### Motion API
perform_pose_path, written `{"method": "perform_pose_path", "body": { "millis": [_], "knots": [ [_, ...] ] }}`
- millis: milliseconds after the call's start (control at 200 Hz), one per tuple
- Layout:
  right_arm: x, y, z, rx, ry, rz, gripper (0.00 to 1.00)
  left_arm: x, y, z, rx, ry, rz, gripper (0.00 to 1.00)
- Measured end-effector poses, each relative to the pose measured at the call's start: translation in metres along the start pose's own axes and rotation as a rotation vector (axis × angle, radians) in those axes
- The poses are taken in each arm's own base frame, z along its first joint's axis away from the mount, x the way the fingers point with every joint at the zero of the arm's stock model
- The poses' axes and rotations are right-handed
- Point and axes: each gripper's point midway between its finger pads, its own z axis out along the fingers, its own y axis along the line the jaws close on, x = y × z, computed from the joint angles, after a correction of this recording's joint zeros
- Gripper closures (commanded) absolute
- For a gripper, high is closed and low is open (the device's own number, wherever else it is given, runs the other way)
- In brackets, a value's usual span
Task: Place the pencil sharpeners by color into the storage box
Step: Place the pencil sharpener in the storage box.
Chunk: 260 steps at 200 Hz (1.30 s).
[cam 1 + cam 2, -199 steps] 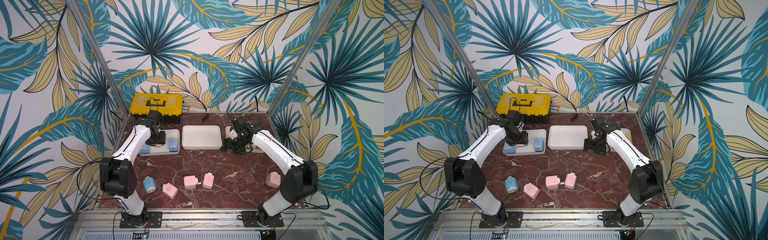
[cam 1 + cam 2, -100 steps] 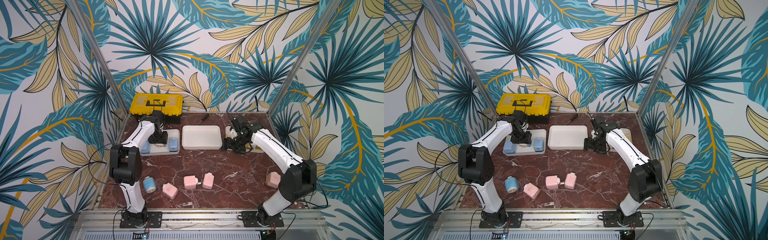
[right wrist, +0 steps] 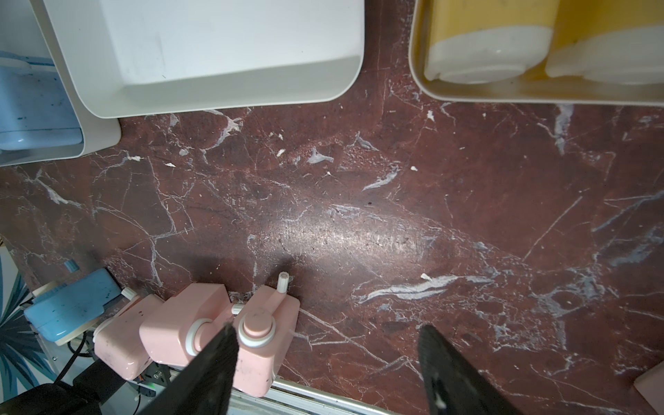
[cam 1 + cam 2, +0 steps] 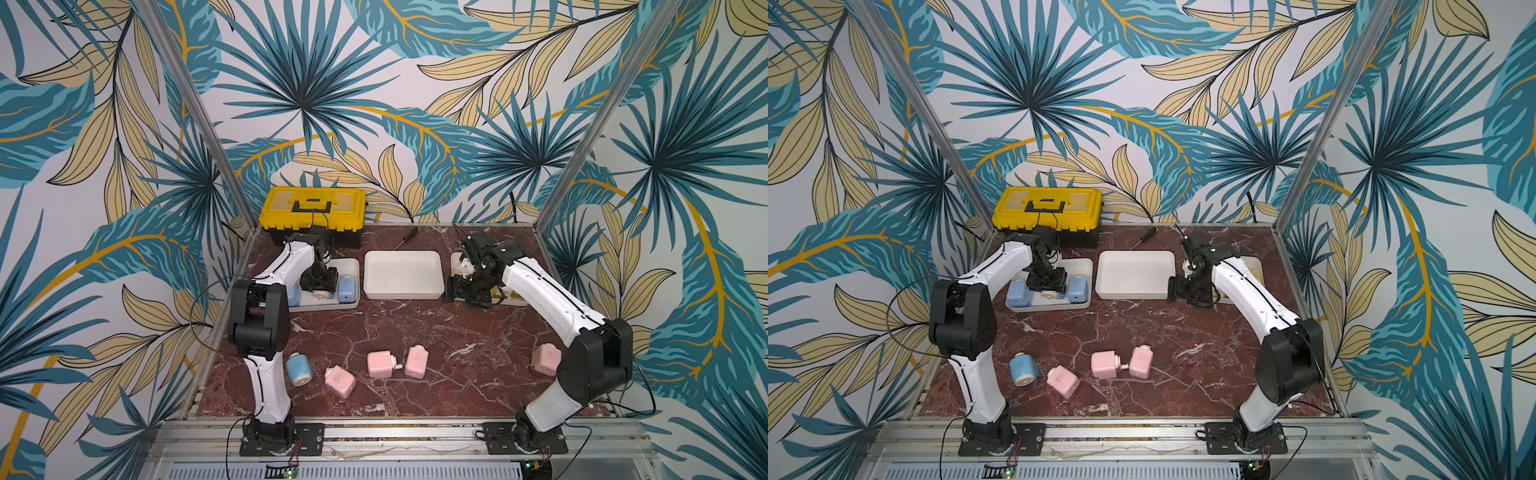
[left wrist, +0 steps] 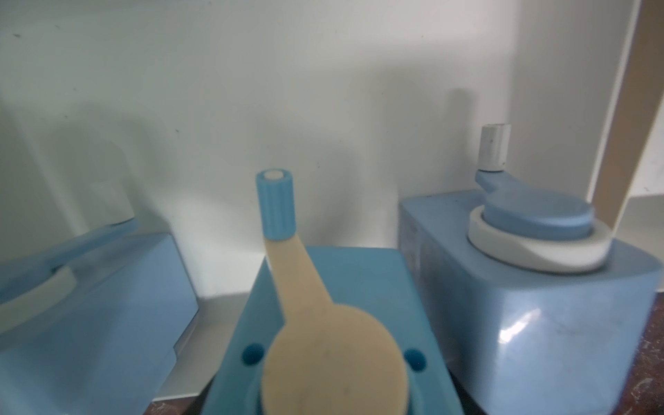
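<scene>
Pencil sharpeners are sorted partly: blue ones sit in the left tray (image 4: 351, 263), and the left end effector (image 4: 319, 285) hangs low over the middle blue sharpener (image 5: 323, 323) there, between two others (image 4: 348, 289) (image 4: 292, 294). The left wrist view shows that sharpener right beneath the camera, its cream crank pointing away, and a dark fingertip on each side, so it is pinched. The right end effector (image 4: 465, 294) hovers at the near edge of the right tray (image 3: 418, 77) holding yellow sharpeners (image 3: 481, 43); its fingers (image 3: 442, 359) are spread with nothing between them, above bare bench (image 4: 415, 324). The middle tray (image 4: 402, 275) stands between the two. Well apart from both end effectors, near the front, lie one blue sharpener (image 4: 299, 369) and pink sharpeners (image 4: 340, 380) (image 4: 381, 364) (image 4: 417, 362), with another pink one (image 4: 545, 360) by the right arm's base.
</scene>
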Motion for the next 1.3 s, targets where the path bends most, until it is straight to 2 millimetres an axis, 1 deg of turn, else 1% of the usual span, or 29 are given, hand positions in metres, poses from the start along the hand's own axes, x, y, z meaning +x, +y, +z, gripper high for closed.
{"method": "perform_pose_path", "body": {
  "millis": [235,896,1121,1196,1302],
  "knots": [
    [0.000,0.000,0.000,0.000,0.000,0.000,0.20,0.002,0.001,0.010,-0.001,0.026,-0.006,0.60],
    [0.001,0.000,0.001,0.001,0.003,0.001,0.20,0.004,-0.006,0.011,0.035,0.035,-0.083,0.60],
    [0.001,-0.001,0.001,0.002,0.005,0.001,0.20,0.007,-0.005,0.022,0.032,0.066,-0.092,0.60],
    [0.001,-0.001,0.002,0.003,0.005,0.001,0.20,0.007,-0.005,0.024,0.031,0.071,-0.094,0.59],
    [0.002,-0.001,0.002,0.003,0.006,0.001,0.20,0.007,-0.005,0.025,0.031,0.073,-0.095,0.55]
  ]
}}
